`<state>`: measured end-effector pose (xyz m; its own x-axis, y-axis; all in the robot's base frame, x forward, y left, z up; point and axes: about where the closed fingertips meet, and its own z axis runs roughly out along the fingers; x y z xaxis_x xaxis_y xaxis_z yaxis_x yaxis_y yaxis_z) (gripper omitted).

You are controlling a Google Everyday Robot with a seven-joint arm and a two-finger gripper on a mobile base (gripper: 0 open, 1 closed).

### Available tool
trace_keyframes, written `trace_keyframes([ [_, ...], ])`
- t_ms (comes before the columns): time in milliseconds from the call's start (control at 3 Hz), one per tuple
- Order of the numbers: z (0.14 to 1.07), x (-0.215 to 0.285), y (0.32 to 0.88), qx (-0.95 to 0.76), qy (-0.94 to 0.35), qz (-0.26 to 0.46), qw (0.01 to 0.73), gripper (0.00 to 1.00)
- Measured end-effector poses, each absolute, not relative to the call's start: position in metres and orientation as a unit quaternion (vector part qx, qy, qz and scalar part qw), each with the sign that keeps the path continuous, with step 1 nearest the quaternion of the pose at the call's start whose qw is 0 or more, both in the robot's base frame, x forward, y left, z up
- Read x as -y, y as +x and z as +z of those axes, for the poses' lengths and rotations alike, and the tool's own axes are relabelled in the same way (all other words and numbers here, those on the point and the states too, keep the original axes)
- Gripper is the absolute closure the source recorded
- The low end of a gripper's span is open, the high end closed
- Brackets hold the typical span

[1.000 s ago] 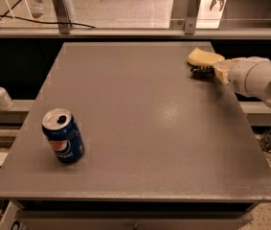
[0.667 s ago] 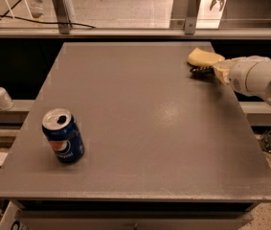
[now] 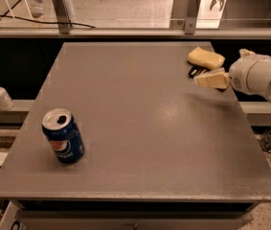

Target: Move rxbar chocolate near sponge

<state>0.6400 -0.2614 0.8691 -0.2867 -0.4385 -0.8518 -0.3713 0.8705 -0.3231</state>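
The pale yellow sponge lies at the table's far right corner. Just in front of it, a small dark piece of the rxbar chocolate shows on the table, touching or almost touching the sponge; the rest is hidden behind my gripper. My gripper reaches in from the right on its white arm, directly in front of the bar and low over the table. It is open and does not hold the bar.
A blue Pepsi can stands upright near the front left of the grey table. A white pump bottle stands on a ledge off the left side. A railing with posts runs behind the far edge.
My gripper has shifted slightly toward the front of the table, away from the sponge, exposing more of the dark bar. The can and sponge have not moved.
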Motion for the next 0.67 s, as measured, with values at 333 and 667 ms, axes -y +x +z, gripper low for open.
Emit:
trace_keyframes([
  [333, 0.877, 0.255, 0.636, -0.798, -0.251, -0.013, 0.548, 0.0],
  [667, 0.884, 0.25, 0.624, -0.792, -0.245, 0.022, 0.558, 0.0],
])
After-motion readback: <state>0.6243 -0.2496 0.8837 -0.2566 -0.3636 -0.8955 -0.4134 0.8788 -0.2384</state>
